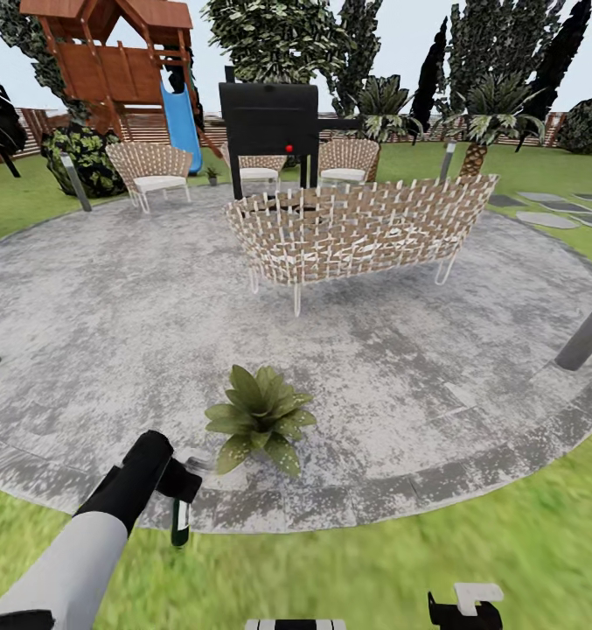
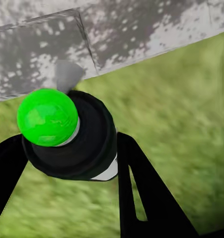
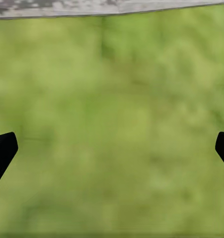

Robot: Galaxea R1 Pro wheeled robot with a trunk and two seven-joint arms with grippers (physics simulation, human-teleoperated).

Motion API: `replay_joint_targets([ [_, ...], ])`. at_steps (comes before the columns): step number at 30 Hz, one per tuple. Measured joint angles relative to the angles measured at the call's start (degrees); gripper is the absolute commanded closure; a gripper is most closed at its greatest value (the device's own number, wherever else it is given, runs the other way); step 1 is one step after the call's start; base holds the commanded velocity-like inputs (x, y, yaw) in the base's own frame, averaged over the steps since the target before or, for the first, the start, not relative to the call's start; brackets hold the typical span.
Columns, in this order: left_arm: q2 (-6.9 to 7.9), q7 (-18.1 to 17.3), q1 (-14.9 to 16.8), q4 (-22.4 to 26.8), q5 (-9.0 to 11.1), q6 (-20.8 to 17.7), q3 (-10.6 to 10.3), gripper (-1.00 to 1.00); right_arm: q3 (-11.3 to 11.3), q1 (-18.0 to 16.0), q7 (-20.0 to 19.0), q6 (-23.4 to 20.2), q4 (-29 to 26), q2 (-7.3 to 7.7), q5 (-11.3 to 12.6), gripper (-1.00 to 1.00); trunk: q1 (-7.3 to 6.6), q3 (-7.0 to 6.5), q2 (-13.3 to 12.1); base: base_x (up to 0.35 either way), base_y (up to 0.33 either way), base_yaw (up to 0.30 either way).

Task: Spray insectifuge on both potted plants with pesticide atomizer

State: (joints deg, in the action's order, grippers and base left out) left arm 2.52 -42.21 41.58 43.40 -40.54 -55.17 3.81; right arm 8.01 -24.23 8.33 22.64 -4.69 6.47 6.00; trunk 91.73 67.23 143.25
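My left claw [image 1: 180,490] sits at seven o'clock in the head view, over the patio [image 1: 112,332] rim, pinched tight on the pesticide atomizer [image 1: 181,523], whose dark green end hangs down toward the lawn [image 1: 348,569]. Left wrist view: atomizer [image 2: 67,134] wedged between both fingers [image 2: 141,193], bright green ball on top. Potted plant [image 1: 259,418] just beside it, at two o'clock from the claw. My right claw [image 3: 112,148] spread wide over grass, holding nothing.

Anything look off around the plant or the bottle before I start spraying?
Nothing stands out. The plant sits upright on the patio, and the left gripper holds the bottle hanging down over the grass.
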Motion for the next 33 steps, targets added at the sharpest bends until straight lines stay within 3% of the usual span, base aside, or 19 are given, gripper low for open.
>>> replay_joint_targets([
  [5, -0.11, -4.66, 3.88, -0.65, 0.09, -2.37, -6.43, 1.00, 0.00, 0.00, 0.00, 0.00, 0.01, 0.02, 0.00, -1.00, 0.00, 0.00, 0.00, 0.000, 0.000, 0.000],
  [6, 0.14, -7.67, 5.15, -1.41, 0.18, -2.53, -8.04, 1.00, 0.00, 0.00, 0.00, 0.00, 0.01, 0.02, 0.00, -1.00, 0.00, 0.00, 0.00, 0.000, 0.000, 0.000],
  [8, 0.47, -11.64, 7.59, -4.19, -0.58, -2.42, -9.05, 1.00, 0.00, 0.00, 0.00, -0.03, 0.01, 0.02, 0.00, -1.00, 0.00, 0.00, 0.00, 0.000, 0.000, 0.000],
  [13, 0.59, -18.02, 14.00, -10.58, -2.83, -2.27, -9.38, 1.00, 0.00, 0.00, 0.00, 0.01, 0.01, 0.02, 0.00, -1.00, 0.00, 0.00, 0.00, 0.000, 0.000, 0.000],
  [17, 0.68, -22.26, 15.22, -13.10, -6.19, -1.88, -9.44, 1.00, 0.00, 0.00, 0.00, -0.02, 0.01, 0.02, 0.00, -1.00, 0.00, 0.00, 0.00, 0.000, 0.000, 0.000],
  [19, 0.65, -25.35, 14.99, -13.14, -10.28, -1.65, -9.48, 1.00, 0.00, 0.00, 0.01, -0.03, 0.01, 0.02, 0.00, -1.00, 0.00, 0.00, 0.00, 0.003, 0.000, 0.000],
  [21, 0.43, -26.12, 14.73, -12.89, -13.84, -1.74, -9.45, 1.00, 0.01, 0.00, 0.05, -0.01, 0.00, 0.02, 0.00, -1.00, -0.01, 0.00, 0.00, 0.148, 0.098, 0.000],
  [23, 0.14, -26.32, 14.62, -12.74, -15.73, -1.89, -9.38, 1.00, 0.00, 0.01, 0.04, -0.05, 0.00, 0.02, 0.00, -1.00, -0.02, 0.00, 0.00, 0.239, 0.164, 0.000],
  [33, 0.56, -26.41, 15.28, -12.50, -16.45, -1.98, -9.09, 1.00, 0.02, 0.01, 0.01, -0.06, -0.10, -0.03, -0.01, -1.00, 0.00, 0.00, 0.00, 0.218, 0.058, -0.099],
])
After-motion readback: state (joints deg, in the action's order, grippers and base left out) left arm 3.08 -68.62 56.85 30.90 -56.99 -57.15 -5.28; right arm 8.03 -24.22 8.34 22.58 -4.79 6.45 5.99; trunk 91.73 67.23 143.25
